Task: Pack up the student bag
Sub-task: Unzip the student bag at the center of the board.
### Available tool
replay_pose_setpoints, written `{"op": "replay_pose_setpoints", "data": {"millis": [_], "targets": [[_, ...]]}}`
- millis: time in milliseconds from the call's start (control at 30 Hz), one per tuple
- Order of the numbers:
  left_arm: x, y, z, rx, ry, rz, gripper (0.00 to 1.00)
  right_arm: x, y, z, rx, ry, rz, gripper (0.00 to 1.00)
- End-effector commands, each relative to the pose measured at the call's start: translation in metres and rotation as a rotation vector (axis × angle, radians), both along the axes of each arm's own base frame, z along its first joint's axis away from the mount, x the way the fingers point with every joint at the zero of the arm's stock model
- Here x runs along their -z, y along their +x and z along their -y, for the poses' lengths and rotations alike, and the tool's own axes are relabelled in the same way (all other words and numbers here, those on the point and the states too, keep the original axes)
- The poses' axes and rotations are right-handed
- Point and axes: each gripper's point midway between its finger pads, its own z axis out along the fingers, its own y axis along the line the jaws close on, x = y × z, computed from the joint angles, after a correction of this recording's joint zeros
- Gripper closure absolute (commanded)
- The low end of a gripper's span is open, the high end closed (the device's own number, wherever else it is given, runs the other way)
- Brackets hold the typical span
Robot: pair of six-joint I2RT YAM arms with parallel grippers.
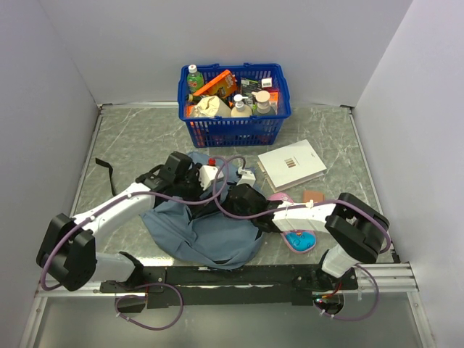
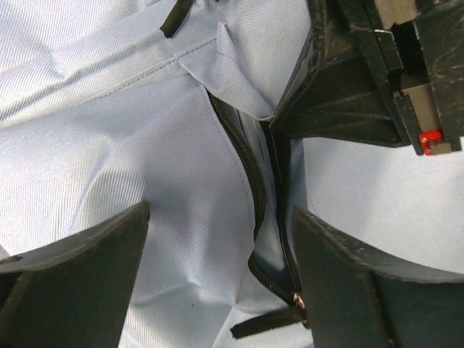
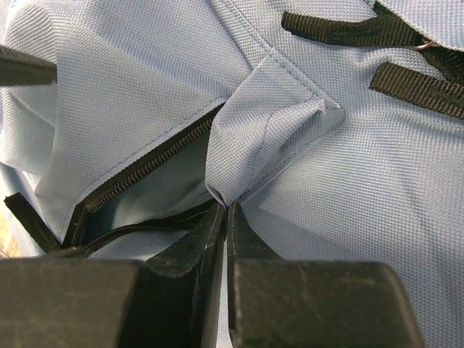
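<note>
"Fabric of the student bag point(image 3: 348, 181) is pinched tight in the right gripper point(image 3: 226, 210), just beside the part-open zip point(image 3: 145, 170)."

"And the left gripper point(image 2: 217, 221) is held wide above it, zip running between its fingers. Opening the bag is judged the step in hand."

"Next, the opposite lip should be caught and the mouth drawn apart. Beyond both grippers, the blue basket point(image 1: 233, 132) is yet to be unloaded."
</note>
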Motion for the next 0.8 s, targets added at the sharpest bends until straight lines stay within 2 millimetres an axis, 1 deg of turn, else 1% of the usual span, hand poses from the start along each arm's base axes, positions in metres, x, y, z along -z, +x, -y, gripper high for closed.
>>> {"op": "replay_pose_setpoints", "data": {"millis": [0, 33, 100, 133, 167, 200, 233, 267, 300, 367, 500, 533, 600, 633, 667, 767], "targets": [[0.013, 0.002, 0.001, 0.018, 0.07, 0.072, 0.2, 0.0, -0.003, 0.002, -0.004, 0.012, -0.016, 0.94], [0.014, 0.004, -0.001, 0.014, 0.08, 0.083, 0.27, -0.002, -0.003, 0.003, -0.004, 0.013, -0.016, 0.94], [0.016, 0.011, -0.008, -0.012, 0.115, 0.129, 0.37, -0.004, -0.002, 0.004, -0.005, 0.015, -0.011, 0.95], [0.016, 0.014, -0.01, -0.025, 0.126, 0.14, 0.49, -0.002, -0.003, 0.007, -0.002, 0.011, -0.014, 0.96], [0.015, 0.016, -0.014, -0.038, 0.145, 0.158, 0.54, -0.003, -0.003, 0.007, -0.004, 0.015, -0.012, 0.96], [0.014, 0.019, -0.015, -0.049, 0.15, 0.17, 0.65, -0.002, -0.003, 0.008, -0.004, 0.01, -0.015, 0.96], [0.009, 0.023, -0.016, -0.07, 0.146, 0.193, 0.87, -0.002, -0.003, 0.008, -0.005, 0.009, -0.017, 0.96], [0.008, 0.024, -0.016, -0.073, 0.148, 0.195, 0.94, -0.002, -0.003, 0.008, -0.005, 0.007, -0.017, 0.96], [0.002, 0.026, -0.015, -0.075, 0.144, 0.205, 0.98, -0.001, -0.003, 0.008, -0.006, 0.009, -0.02, 0.96], [-0.003, 0.024, -0.013, -0.068, 0.137, 0.197, 0.99, 0.0, -0.003, 0.007, -0.011, 0.006, -0.023, 0.97], [-0.034, 0.017, 0.004, -0.01, 0.065, 0.161, 0.99, -0.001, -0.004, 0.007, -0.016, 0.005, -0.02, 0.97], [-0.041, 0.009, 0.012, 0.03, 0.023, 0.133, 0.99, -0.004, -0.003, 0.006, -0.023, 0.007, -0.01, 0.98], [-0.055, 0.0, 0.018, 0.075, -0.001, 0.094, 0.99, -0.016, -0.001, 0.006, -0.032, 0.021, 0.02, 0.96], [-0.059, -0.011, 0.025, 0.125, -0.038, 0.055, 0.99, -0.021, 0.0, 0.006, -0.047, 0.012, 0.039, 0.95], [-0.065, -0.017, 0.026, 0.142, -0.047, 0.031, 0.99, -0.033, 0.001, 0.007, -0.052, 0.025, 0.065, 0.94], [-0.068, -0.03, 0.028, 0.172, -0.078, -0.019, 0.99, -0.058, 0.005, 0.012, -0.064, 0.039, 0.125, 0.87]]}}
